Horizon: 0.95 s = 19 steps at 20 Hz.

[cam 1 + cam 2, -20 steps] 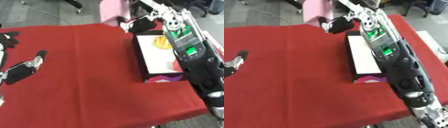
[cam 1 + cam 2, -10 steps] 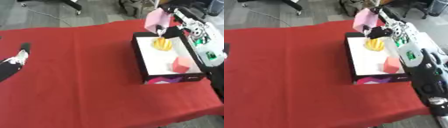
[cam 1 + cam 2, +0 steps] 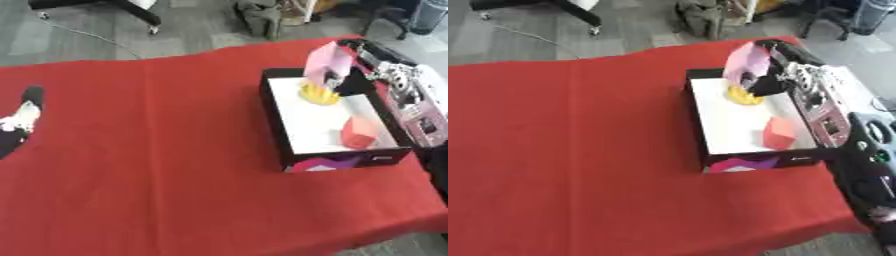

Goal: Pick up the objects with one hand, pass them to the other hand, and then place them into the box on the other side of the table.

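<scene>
Box (image 3: 282, 122), no legible writing

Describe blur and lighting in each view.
Left eye view: soft throughout, the right hand and pink object smeared, the left hand hazy at the edge. Right eye view: same softness, even light, no glare; the box casts a faint shadow on the red cloth.

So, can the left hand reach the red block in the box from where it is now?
Probably not. The left hand is at the table's far left edge, and the red block lies inside the box on the right.
</scene>
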Available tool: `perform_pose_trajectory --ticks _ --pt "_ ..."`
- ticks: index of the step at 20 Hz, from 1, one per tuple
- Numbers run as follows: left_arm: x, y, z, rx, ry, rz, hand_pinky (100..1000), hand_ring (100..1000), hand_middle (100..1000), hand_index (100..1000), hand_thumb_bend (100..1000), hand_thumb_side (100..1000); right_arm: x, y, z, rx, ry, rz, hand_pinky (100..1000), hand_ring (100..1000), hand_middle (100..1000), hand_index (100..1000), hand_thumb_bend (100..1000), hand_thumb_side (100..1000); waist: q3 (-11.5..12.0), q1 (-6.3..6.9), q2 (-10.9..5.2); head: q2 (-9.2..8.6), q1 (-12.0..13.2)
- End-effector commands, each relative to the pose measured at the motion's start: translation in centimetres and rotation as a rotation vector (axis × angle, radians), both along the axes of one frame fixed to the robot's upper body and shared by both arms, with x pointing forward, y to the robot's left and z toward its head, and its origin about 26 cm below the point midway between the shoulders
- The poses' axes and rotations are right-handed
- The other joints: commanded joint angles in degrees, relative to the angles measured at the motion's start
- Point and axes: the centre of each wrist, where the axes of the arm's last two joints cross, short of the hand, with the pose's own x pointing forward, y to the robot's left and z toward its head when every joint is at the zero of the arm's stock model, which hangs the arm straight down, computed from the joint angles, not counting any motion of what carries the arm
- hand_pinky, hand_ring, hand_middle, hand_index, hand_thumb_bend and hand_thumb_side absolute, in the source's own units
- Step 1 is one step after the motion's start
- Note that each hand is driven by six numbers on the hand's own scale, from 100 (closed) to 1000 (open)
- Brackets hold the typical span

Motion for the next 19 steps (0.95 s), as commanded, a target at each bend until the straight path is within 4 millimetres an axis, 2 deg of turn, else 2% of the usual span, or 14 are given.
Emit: perform_pose_trajectory --ticks 1,7,8,9,10,11,13,14,15,17,19 --pt "-0.1 0.6 1.1 -0.002 -0.037 0.013 713 635 612 825 438 586 -0.5 -0.7 1.6 -0.049 -0.036 -0.024 1000 1000 1000 1000 190 352 -0.2 -0.01 -0.72 -0.93 -0.3" --pt "-0.1 0.6 0.9 -0.006 -0.035 0.014 712 635 612 824 440 586 -0.8 -0.5 1.9 -0.053 -0.043 -0.013 1000 1000 1000 1000 227 328 -0.2 -0.06 -0.73 -1.06 -0.2" --pt "-0.1 0.6 0.9 -0.006 -0.034 0.014 712 635 612 823 439 586 -0.8 -0.4 2.0 -0.05 -0.044 -0.011 1000 1000 1000 1000 201 297 -0.2 -0.06 -0.72 -1.06 -0.2" --pt "-0.1 0.6 0.9 -0.007 -0.034 0.015 712 635 612 823 439 587 -0.8 -0.4 2.1 -0.042 -0.053 -0.017 1000 1000 1000 1000 136 221 -0.2 -0.07 -0.72 -1.04 -0.2" --pt "-0.1 0.6 0.9 -0.01 -0.035 0.016 711 634 611 823 438 586 -0.9 -0.4 2.2 -0.023 -0.075 -0.03 1000 1000 1000 1000 100 107 -0.2 -0.06 -0.72 -1.04 -0.2" --pt "-0.1 0.7 0.9 -0.014 -0.038 0.018 709 633 610 822 436 585 -1.0 -0.1 2.5 0.013 -0.108 -0.032 1000 1000 991 1000 100 129 -0.2 -0.05 -0.71 -1.05 -0.2" --pt "-0.1 0.8 1.0 -0.033 -0.047 0.031 702 628 603 818 425 584 -1.4 0.8 3.0 0.2 -0.2 0.025 1000 1000 964 1000 100 365 -0.2 0.02 -0.68 -1.04 -0.1" --pt "-0.1 0.9 1.0 -0.054 -0.051 0.041 687 620 594 817 406 586 -1.7 1.4 3.3 0.347 -0.263 0.082 1000 1000 986 1000 100 552 -0.2 0.08 -0.66 -1.01 0.0" --pt "-0.1 1.0 1.0 -0.086 -0.054 0.051 671 611 587 817 389 593 -1.9 1.9 3.4 0.501 -0.331 0.153 1000 1000 1000 1000 100 604 -0.2 0.11 -0.63 -0.99 0.0" --pt "0.1 1.3 1.2 -0.195 -0.058 0.061 639 594 584 832 347 629 -2.0 2.5 3.2 0.786 -0.438 0.309 1000 1000 1000 1000 100 619 0.0 0.06 -0.55 -1.02 0.1" --pt "0.3 1.9 1.5 -0.357 -0.076 0.061 629 600 602 854 324 676 -2.0 2.9 2.7 0.988 -0.507 0.429 1000 1000 1000 1000 100 608 0.3 -0.07 -0.47 -1.06 0.3"
